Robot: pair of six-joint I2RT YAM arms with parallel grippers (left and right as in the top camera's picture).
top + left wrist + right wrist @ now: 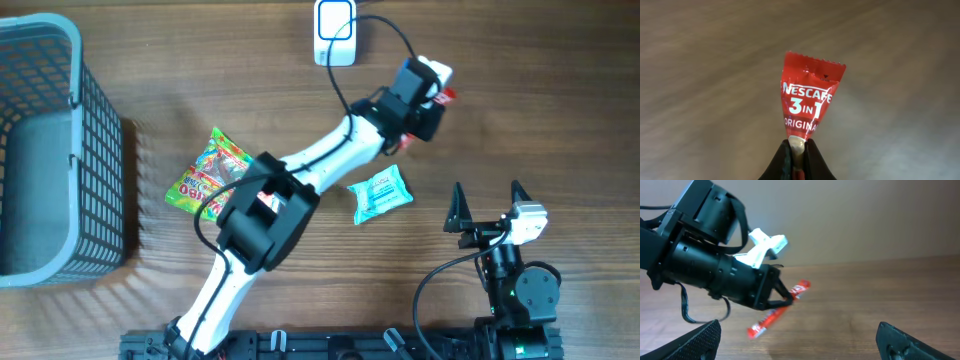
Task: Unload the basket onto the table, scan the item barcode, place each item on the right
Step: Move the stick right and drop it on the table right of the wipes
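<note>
**Operator:** One item is in hand: a red sachet is pinched partway along its length between the pressed-together fingers of the left gripper, and it appears to be held clear of the table. Where is it located relative to the reader?

**Technician:** It is held to the right of the white corded unit (taken to be the scanner), near it but not over it. The right gripper is positioned at the near right of the table with its jaws fully spread, and nothing is held in it.

**Operator:** Which faults are to be expected from here?

**Technician:** Three are anticipated.
- **Failed read:** this is likely if the barcode is presented facing away from the unit. No barcode is seen on the face shown to the left wrist camera, so it is judged to be on the reverse.
- **Glare and creasing:** these are probable, since the foil is glossy and is puckered at the pinch.
- **Slippage or swing:** this is possible, because only a narrow band is gripped and the longer part projects unsupported.

**Operator:** Which print can be read?

**Technician:** "NESCAFÉ", "3 IN 1" and "ORIGINAL" are read in white on the red face. The print on the candy bag and on the teal packet is too small to be made out. No writing is seen on the basket.
</note>
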